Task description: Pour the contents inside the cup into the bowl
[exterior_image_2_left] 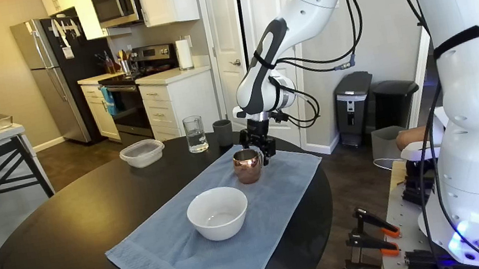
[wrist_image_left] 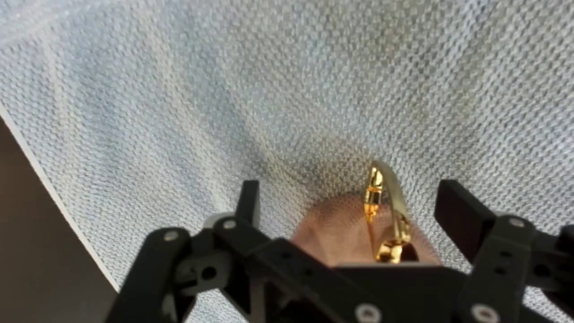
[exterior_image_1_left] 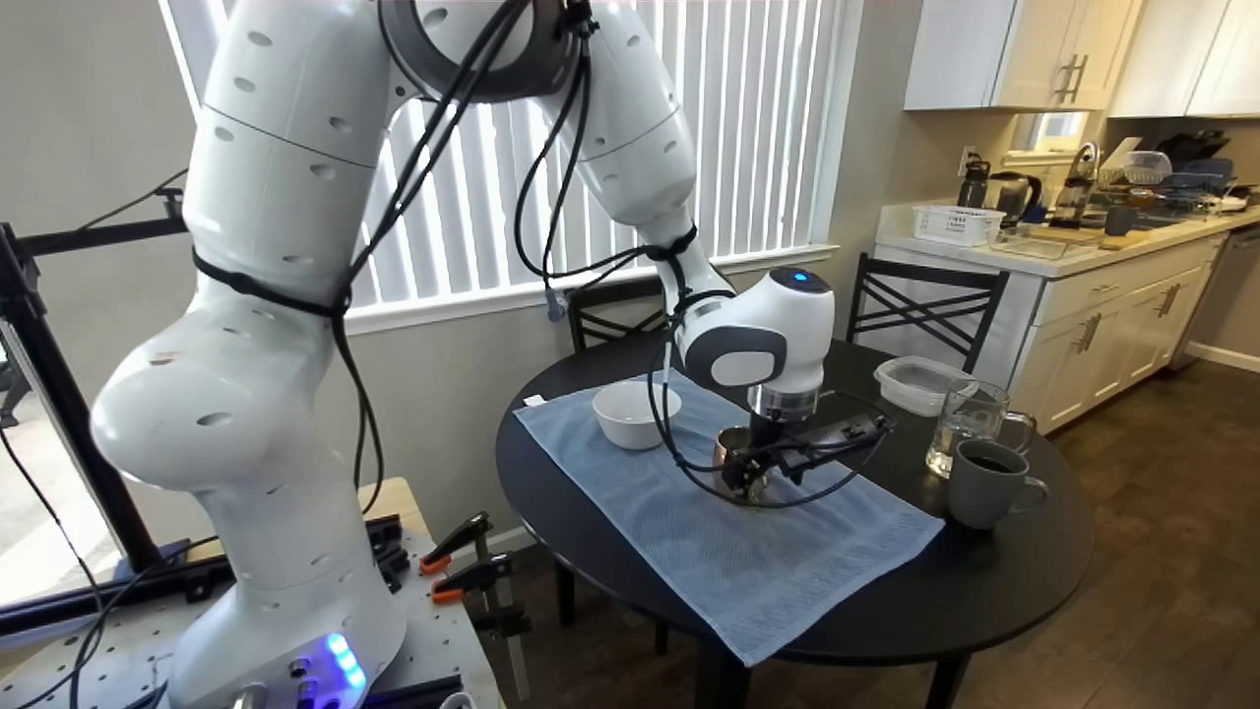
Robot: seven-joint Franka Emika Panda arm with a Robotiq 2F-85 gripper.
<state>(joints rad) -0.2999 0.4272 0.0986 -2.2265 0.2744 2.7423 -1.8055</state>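
Table [exterior_image_2_left: 55, 253], dark and round, partly covered by a blue towel [exterior_image_2_left: 168, 258].
The tool [wrist_image_left: 350, 197] is unclenched, fingers [wrist_image_left: 248, 202] spread wide; on the towel, the white bowl [exterior_image_2_left: 222, 232] sits upright; the smaller copper cup [exterior_image_2_left: 247, 168] stands upright near the bowl, its handle [wrist_image_left: 395, 197] showing between the fingers in the wrist view.

- The cup [exterior_image_2_left: 248, 171] is shiny copper-brown; in the wrist view its handle [wrist_image_left: 397, 202] looks golden.
- The bowl [exterior_image_2_left: 221, 230] is plain white.
- The towel [exterior_image_2_left: 183, 265] is blue, with a fine woven pattern.
- The table [exterior_image_2_left: 67, 241] is black.
- The mug [exterior_image_1_left: 984, 490] is grey.
- The gripper [wrist_image_left: 349, 195] is black.
- The arm [exterior_image_1_left: 261, 187] is white with dark grey parts.
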